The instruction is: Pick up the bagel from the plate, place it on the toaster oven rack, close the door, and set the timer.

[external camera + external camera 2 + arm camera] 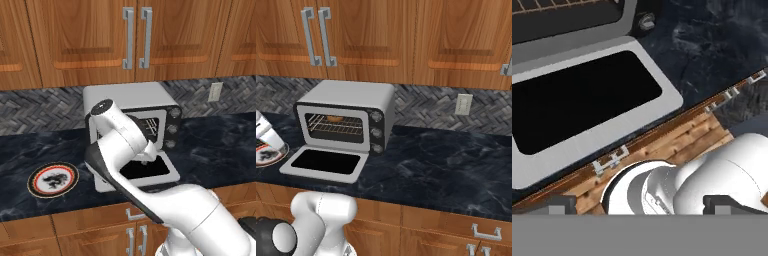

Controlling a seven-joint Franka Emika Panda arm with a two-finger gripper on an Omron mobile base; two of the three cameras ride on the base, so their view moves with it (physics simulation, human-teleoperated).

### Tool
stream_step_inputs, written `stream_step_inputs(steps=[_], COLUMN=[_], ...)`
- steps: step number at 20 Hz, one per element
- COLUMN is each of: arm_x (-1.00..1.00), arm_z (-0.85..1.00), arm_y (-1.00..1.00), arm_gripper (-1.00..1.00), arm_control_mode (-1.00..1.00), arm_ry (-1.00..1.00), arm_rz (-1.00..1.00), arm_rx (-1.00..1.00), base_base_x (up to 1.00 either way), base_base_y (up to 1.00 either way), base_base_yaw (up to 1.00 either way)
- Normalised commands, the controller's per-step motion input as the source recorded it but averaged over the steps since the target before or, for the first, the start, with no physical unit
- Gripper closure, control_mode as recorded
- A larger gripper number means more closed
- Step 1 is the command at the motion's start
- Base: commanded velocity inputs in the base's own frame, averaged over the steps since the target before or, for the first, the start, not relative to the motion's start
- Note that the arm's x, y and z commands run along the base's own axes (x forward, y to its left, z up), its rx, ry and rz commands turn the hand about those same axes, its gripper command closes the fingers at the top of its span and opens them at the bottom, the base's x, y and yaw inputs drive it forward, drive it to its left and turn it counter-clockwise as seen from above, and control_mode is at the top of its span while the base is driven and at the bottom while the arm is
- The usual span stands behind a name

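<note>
The bagel (334,119) lies on the toaster oven rack (336,128), toward the back of the dark cavity. The door (326,162) hangs fully open and flat in front of the oven; in the hand view its dark glass (582,97) is seen from above. My gripper (642,207) is open, its fingertips (554,205) wide apart with nothing between them, and it hovers above and in front of the door. The plate (52,179) sits bare on the counter to the oven's left. My arm (120,135) covers part of the oven's front in the left base view.
Three round knobs (376,132) run down the oven's right side. Dark marble counter (446,165) stretches to the right. Wooden cabinets (381,35) hang above, drawers (130,215) sit below the counter edge. A wall outlet (463,104) is on the backsplash.
</note>
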Motion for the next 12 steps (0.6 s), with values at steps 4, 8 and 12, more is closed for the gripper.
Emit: stream_step_inputs(steps=[4,8,12], arm_x=[-0.47,-0.57,-0.54], arm_z=[0.0,-0.21,-0.46], arm_y=[0.04,0.0,0.0], arm_gripper=[-1.0,-1.0,-1.0], arm_control_mode=[-1.0,-1.0,-1.0], arm_ry=[0.2,0.07,0.0], arm_rz=[0.35,0.53,0.54], arm_rx=[-0.33,-0.21,-0.01], base_base_x=[0.0,0.0,0.0], base_base_y=[0.0,0.0,0.0], base_base_yaw=[0.0,0.0,0.0])
